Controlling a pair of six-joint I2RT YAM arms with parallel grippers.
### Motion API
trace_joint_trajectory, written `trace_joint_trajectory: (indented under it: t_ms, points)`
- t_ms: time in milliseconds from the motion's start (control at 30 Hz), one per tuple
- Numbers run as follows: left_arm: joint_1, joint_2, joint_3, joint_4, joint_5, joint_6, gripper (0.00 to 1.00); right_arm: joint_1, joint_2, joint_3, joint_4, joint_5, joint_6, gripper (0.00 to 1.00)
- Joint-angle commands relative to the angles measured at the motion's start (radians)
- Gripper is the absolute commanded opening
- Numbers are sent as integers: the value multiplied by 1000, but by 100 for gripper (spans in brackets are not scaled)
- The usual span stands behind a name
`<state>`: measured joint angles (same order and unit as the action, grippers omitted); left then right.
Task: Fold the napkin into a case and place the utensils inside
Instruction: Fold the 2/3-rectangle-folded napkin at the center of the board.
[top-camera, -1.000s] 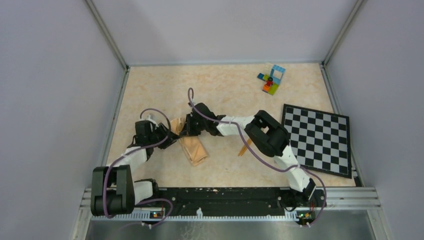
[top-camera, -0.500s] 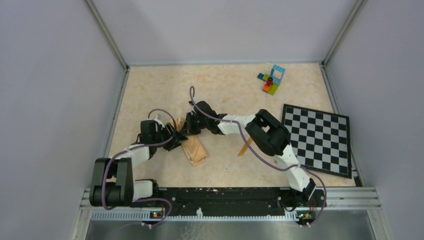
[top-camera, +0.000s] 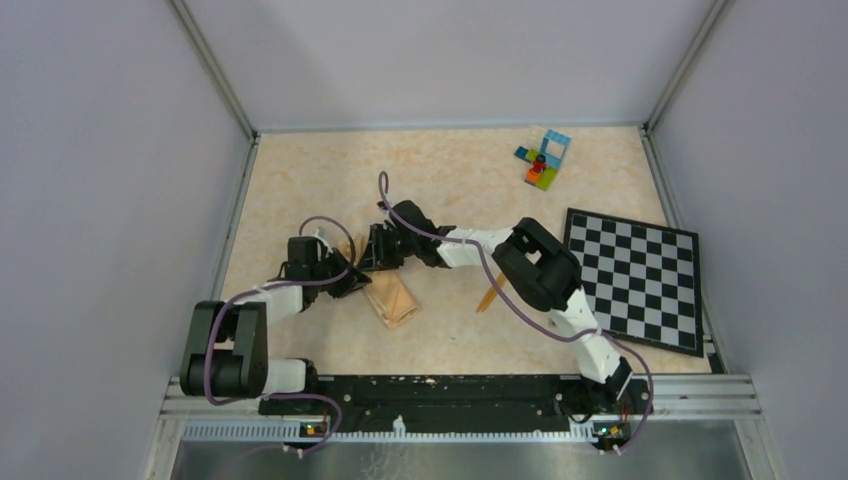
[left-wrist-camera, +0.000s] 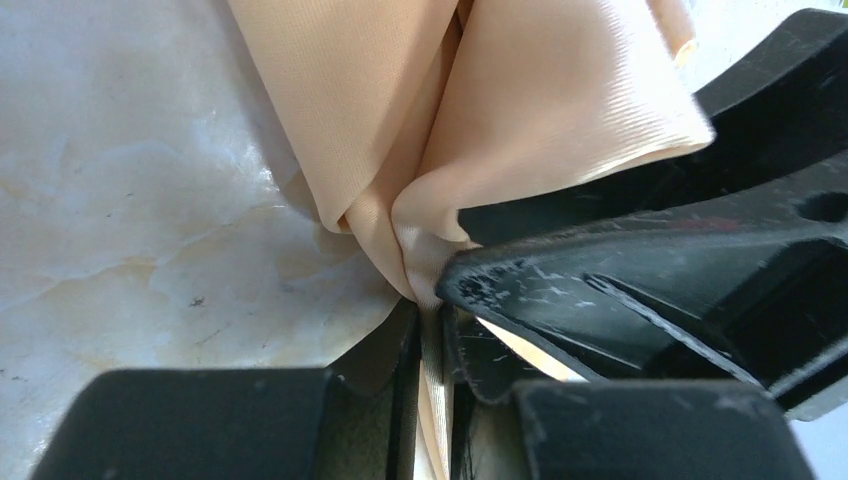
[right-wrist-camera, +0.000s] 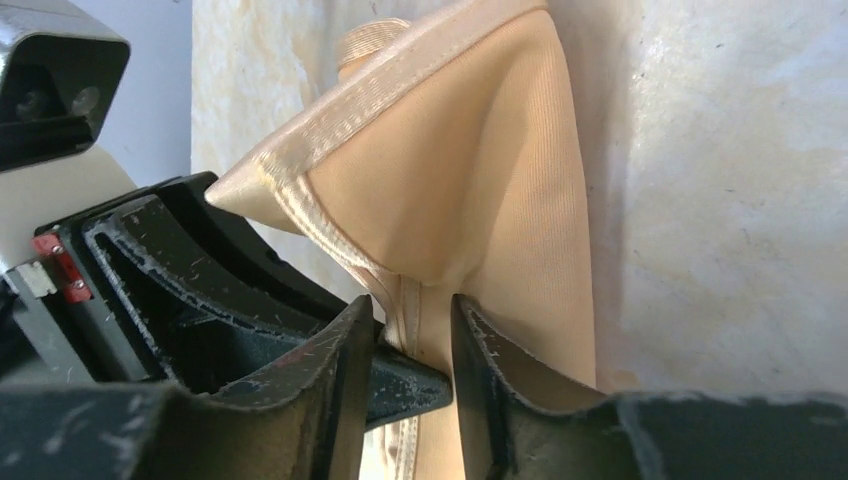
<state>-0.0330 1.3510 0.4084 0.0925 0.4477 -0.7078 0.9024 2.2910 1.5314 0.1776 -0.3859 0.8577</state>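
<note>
The peach-tan napkin (top-camera: 391, 299) lies folded into a narrow strip at the middle left of the table. Its far end is lifted between both grippers. My left gripper (top-camera: 348, 274) is shut on a gathered fold of the napkin (left-wrist-camera: 500, 110), with the cloth pinched between its jaws (left-wrist-camera: 432, 315). My right gripper (top-camera: 372, 256) meets it from the other side. Its jaws (right-wrist-camera: 410, 325) stand close around the napkin's hemmed edge (right-wrist-camera: 450, 190). An orange utensil (top-camera: 487, 294) lies partly hidden under my right arm. I cannot tell whether it is the spoon or the knife.
A black-and-white checkered board (top-camera: 634, 278) lies at the right. Multicoloured toy bricks (top-camera: 543, 158) sit at the far right. Grey walls enclose the table on three sides.
My left gripper has moved only slightly at the napkin's far end, close against the right gripper. The right gripper has stayed almost in place. The napkin's lower part stays put.
</note>
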Motion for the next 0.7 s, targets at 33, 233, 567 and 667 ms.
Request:
trace_joint_trajectory:
  t_ms: [33,233,567,667]
  points:
    - [2,19,-36,-79,-110,46,16,-23,-117,-7,-37,-16,-142,42]
    - [1,-2,-37,-70,-69,42,19,-46,-109,60,-81,-41,-240,44]
    - [11,-226,-17,-226,-21,25,45,-48,-44,147,-97,-96,-375,45]
    - [60,-332,27,-331,-17,49,52,-45,-52,157,-113,-96,-423,46]
